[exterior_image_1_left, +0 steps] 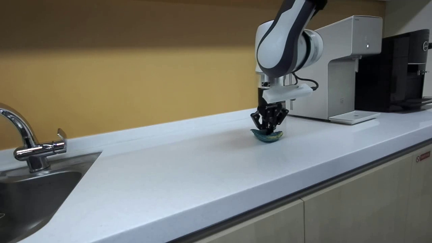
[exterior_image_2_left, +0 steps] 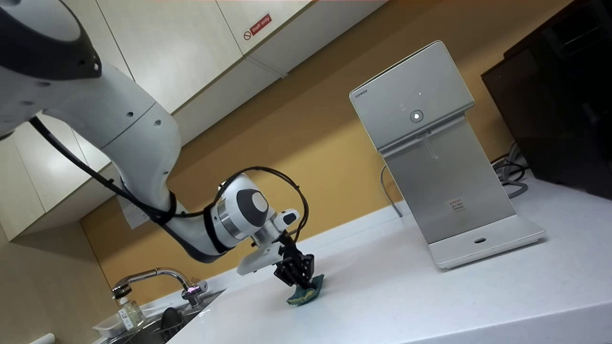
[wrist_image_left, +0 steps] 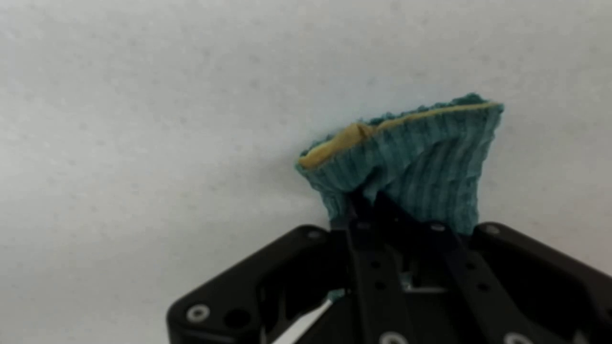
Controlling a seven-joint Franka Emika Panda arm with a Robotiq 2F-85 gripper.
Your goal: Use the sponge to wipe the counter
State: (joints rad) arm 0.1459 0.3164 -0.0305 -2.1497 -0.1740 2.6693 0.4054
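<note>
The sponge is a teal-blue ribbed pad with a yellow inner edge. It shows in both exterior views (exterior_image_1_left: 265, 137) (exterior_image_2_left: 304, 295) and fills the middle right of the wrist view (wrist_image_left: 440, 167). My gripper points down, with its fingers (exterior_image_1_left: 269, 131) shut on a pinched fold in the sponge's middle; they also show in the wrist view (wrist_image_left: 368, 203). The sponge's ends curl upward around the fingertips. Its underside appears to rest on the white counter (exterior_image_1_left: 175, 172), towards the back wall. The lower part of the sponge is hidden behind the gripper in the wrist view.
A white dispenser machine (exterior_image_1_left: 341, 77) stands on the counter beside the arm, with a low drip tray (exterior_image_1_left: 354, 117). A black machine (exterior_image_1_left: 391, 74) stands beyond it. A steel sink (exterior_image_1_left: 37, 202) with a chrome tap (exterior_image_1_left: 37, 152) is at the opposite end. The yellow wall (exterior_image_1_left: 152, 84) runs behind.
</note>
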